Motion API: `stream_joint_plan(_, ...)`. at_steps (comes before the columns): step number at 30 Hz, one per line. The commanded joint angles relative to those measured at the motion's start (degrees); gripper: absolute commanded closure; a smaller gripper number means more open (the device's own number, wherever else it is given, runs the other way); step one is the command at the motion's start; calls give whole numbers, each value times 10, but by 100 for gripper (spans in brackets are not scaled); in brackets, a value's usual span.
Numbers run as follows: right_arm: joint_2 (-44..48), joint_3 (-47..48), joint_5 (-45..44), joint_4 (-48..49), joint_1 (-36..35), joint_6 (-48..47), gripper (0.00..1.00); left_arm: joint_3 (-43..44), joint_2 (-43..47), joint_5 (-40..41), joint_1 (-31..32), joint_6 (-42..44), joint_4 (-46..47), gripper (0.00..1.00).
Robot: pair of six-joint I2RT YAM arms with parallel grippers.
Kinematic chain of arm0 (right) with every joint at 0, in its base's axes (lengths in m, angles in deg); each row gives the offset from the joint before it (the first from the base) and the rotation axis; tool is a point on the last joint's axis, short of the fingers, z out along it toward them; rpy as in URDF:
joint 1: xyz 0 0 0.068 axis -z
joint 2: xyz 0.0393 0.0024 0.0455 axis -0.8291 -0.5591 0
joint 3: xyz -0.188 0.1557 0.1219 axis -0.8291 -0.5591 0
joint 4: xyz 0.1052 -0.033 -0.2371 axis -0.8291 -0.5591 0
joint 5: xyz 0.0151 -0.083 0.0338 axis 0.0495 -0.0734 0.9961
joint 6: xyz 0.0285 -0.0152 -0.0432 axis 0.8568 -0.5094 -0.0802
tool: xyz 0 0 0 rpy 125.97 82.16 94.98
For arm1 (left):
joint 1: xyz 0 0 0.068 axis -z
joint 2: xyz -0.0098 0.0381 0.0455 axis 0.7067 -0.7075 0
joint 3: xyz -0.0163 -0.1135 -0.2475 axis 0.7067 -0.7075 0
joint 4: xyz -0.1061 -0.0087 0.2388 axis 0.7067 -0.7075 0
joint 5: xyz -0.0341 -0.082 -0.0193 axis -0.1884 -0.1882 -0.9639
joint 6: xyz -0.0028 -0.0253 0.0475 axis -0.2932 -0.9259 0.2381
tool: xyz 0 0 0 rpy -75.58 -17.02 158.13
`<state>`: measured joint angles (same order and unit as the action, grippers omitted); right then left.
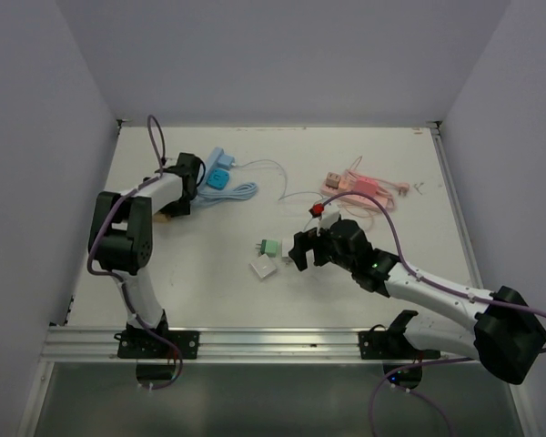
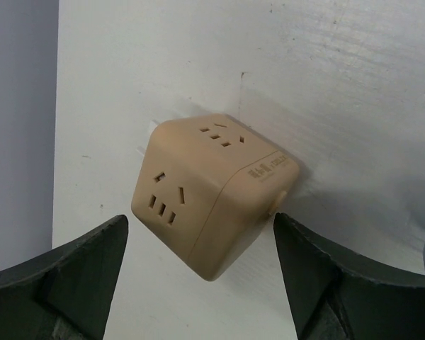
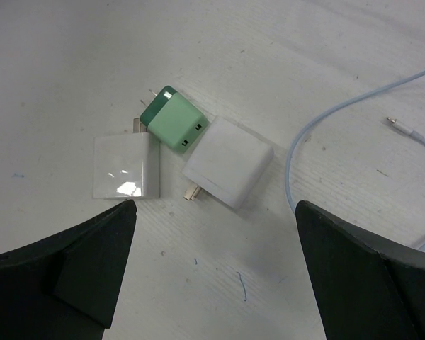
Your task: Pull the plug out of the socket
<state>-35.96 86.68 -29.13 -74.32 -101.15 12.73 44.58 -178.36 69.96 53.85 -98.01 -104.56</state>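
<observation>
The tan cube socket (image 2: 212,202) sits on the white bench (image 1: 209,282) close to its left edge, toward the far half, tipped so that one corner points at the left wrist camera and two faces of outlets show. The left gripper (image 2: 200,218) hangs over it with its claw spread, one dark finger (image 2: 78,276) on each side of the cube and a thin strip of bench showing between the left one and the cube. A small white piece (image 2: 151,128) peeks from behind the cube's far upper corner; it may be the plug, though too little shows to be sure. Nearer the bench's middle the right gripper (image 3: 216,205) has its claw spread wide and holds nothing, poised above a green charger (image 3: 171,120) with a white charger (image 3: 125,168) touching it on one side and a second white charger (image 3: 228,161) on the other. A pale blue cable (image 3: 340,117) curves just beside them.
</observation>
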Motion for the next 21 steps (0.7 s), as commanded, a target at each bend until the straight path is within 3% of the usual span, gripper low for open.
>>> stream_joint_plan(1, -3, -1, -4, 25, 4, 5, 1, 6, 43, -23, 0, -7, 6, 13)
stream_joint_plan(7, -4, 1, -4, 23, 4, 4, 1, -5, 106, -91, 0, -3, 36, 12)
stream_joint_plan(14, -4, 1, -3, 21, 5, 2, 1, 1, 189, -248, 0, 36, 88, 9)
stream_joint_plan(21, -3, -1, 5, 26, 5, 1, 1, 60, 133, -342, 0, 77, 142, 13)
